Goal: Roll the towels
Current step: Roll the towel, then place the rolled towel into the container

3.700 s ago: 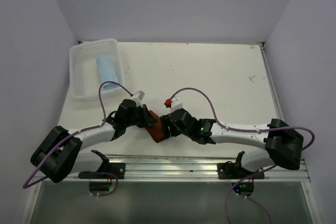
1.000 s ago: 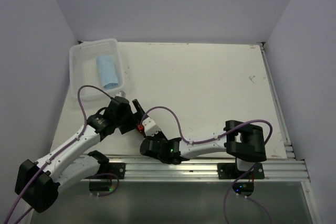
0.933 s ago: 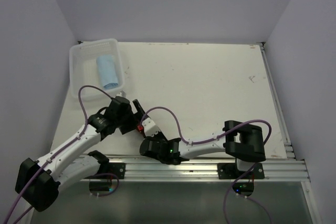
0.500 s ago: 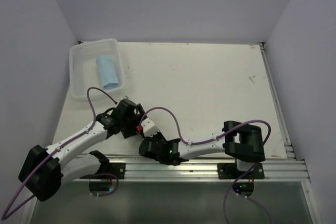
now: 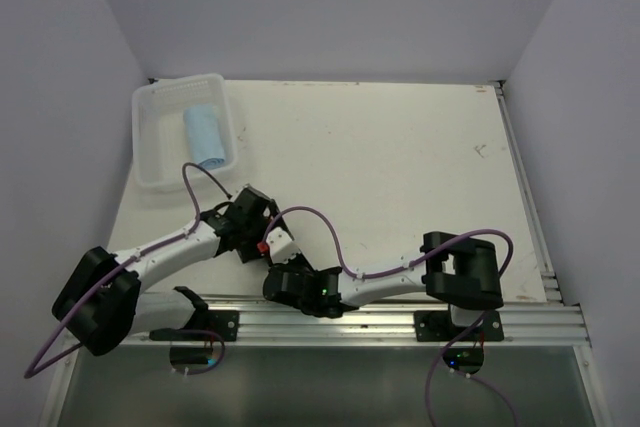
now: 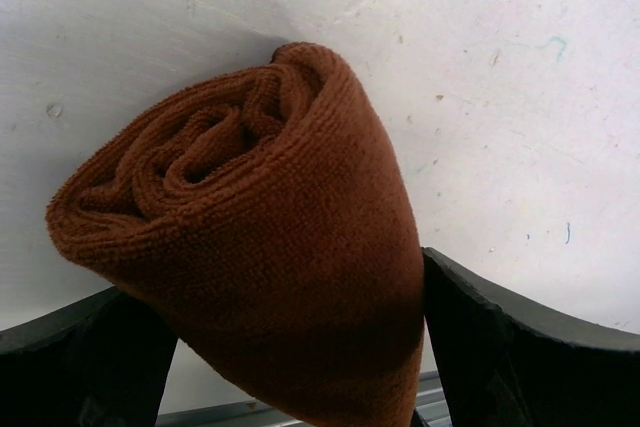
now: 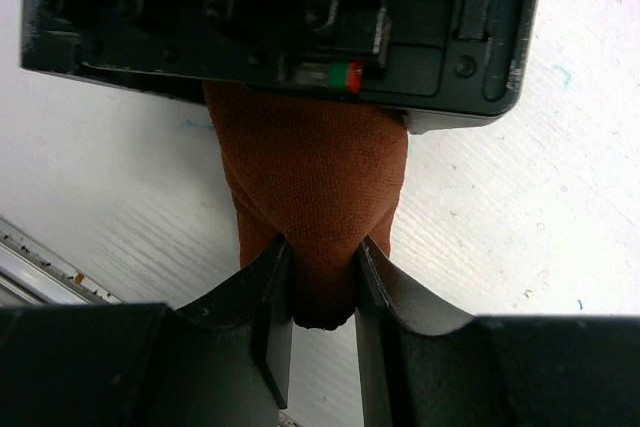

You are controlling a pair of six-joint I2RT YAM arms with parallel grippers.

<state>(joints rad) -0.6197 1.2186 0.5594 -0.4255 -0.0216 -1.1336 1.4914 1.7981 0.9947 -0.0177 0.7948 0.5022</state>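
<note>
Finishing roll on rust towel [image 6: 260, 247] near desk's [image 5: 400, 147] front edge: clamped in right claw [image 7: 320, 259], straddled by wide-apart left claw [image 6: 300, 357]; next, likely closing left.

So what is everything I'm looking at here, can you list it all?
rust-brown towel: one, rust brown, rolled, on the table near its near edge, between the two grippers
blue towel: one, light blue, rolled, inside the basket
basket: one, white mesh plastic, far left corner of the table
table: one, white, under everything
cables: two, purple, looping along the arms
left arm: one, white and black, reaching in from the near edge
right arm: one, white and black, lying along the near edge
left gripper: one, black, fingers spread wide on either side of the rust-brown towel
right gripper: one, black, pinching one end of the rust-brown towel
</note>
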